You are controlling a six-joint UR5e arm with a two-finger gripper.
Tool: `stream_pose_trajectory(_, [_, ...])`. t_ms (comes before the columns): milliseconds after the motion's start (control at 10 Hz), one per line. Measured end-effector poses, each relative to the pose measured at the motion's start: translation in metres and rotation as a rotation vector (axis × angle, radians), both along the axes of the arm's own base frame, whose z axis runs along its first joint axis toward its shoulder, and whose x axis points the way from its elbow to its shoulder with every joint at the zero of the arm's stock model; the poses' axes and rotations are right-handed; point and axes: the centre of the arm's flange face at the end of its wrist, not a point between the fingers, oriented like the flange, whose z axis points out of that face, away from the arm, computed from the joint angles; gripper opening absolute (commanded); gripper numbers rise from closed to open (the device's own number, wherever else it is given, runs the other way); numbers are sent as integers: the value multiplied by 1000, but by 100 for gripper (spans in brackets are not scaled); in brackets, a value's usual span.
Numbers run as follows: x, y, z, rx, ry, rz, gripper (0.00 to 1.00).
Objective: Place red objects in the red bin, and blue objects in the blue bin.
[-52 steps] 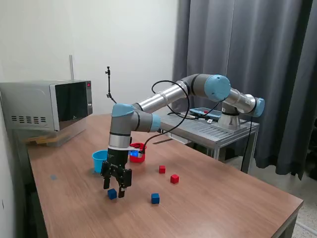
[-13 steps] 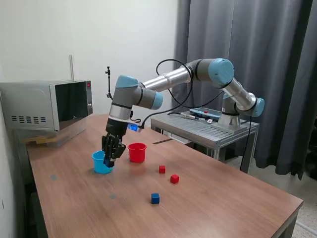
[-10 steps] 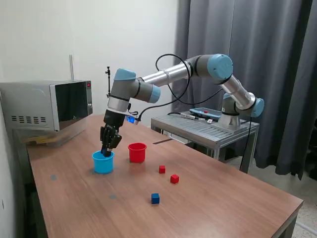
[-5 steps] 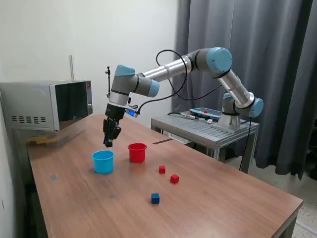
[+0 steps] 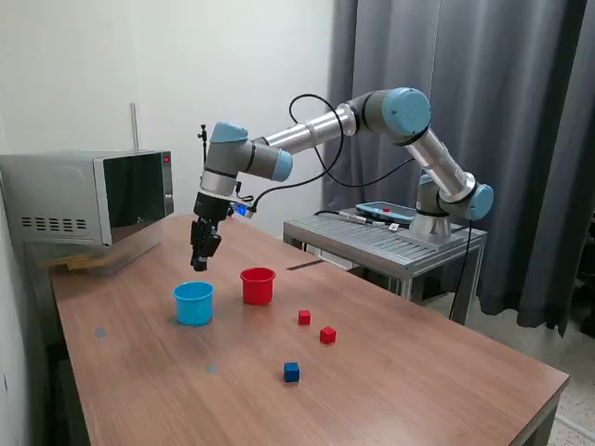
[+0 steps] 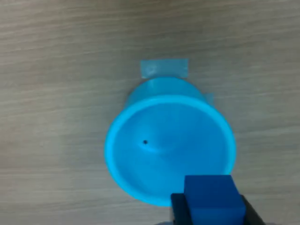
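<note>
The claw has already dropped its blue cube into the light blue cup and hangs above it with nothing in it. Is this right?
Not quite. The wrist view shows the claw shut on the blue cube, with the light blue cup empty below. It does hang above that cup.

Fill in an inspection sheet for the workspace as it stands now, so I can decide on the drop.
Surface: brown wooden table, nothing spilled.
Job's things: light blue plastic cup upright, holding no cube in the wrist view; red plastic cup upright beside it; two small red cubes and one dark blue cube on the table; a second dark blue cube in the gripper.
Clutter: silver microwave; pale tape patch by the blue cup.
Gripper: two-finger gripper above the blue cup, shut on the second cube.
Cables: black cable looping along the arm, clear of the table.
Surroundings: grey curtain, metal side table.
</note>
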Motion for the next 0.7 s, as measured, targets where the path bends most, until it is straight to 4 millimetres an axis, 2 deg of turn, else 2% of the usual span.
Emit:
stream_pose_trajectory(300, [-2, 15, -13, -4, -2, -17, 0])
stream_pose_trajectory(700, [-7, 17, -21, -19, 2, -15, 0])
